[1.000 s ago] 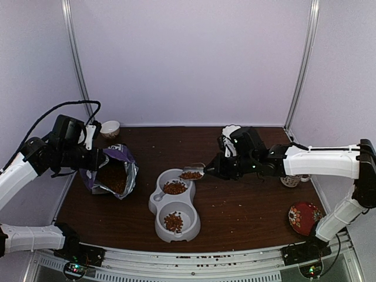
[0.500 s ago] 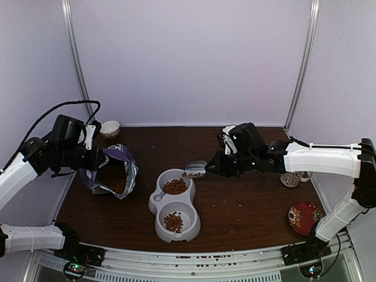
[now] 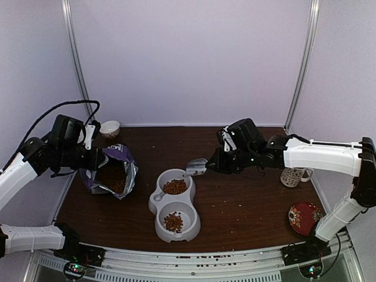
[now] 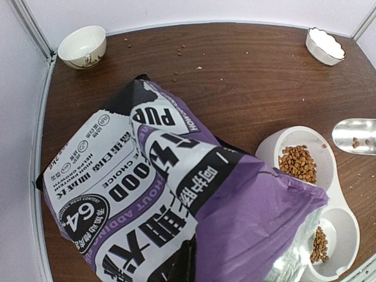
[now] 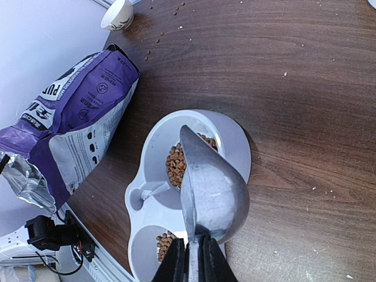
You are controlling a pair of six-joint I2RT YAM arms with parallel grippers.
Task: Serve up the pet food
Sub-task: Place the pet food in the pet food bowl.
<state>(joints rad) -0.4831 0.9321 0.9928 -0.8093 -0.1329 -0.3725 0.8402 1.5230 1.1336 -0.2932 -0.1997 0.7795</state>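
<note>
In both wells of the grey double bowl point(image 3: 157, 202) and inside the purple bag point(image 3: 120, 155): pet food point(image 3: 175, 187). Pours loose and light, scatters easily; best carried by metal scoop point(image 3: 197, 167), never pinched. Right gripper point(image 3: 211, 165) clamped on the scoop's handle, left gripper point(image 3: 97, 158) closed on the bag's edge.

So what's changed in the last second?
The right gripper, shut on the metal scoop, tipped it over the double bowl's far compartment; the scoop's kibble is nearly gone. The left gripper, purple bag and bowl stayed put.
</note>
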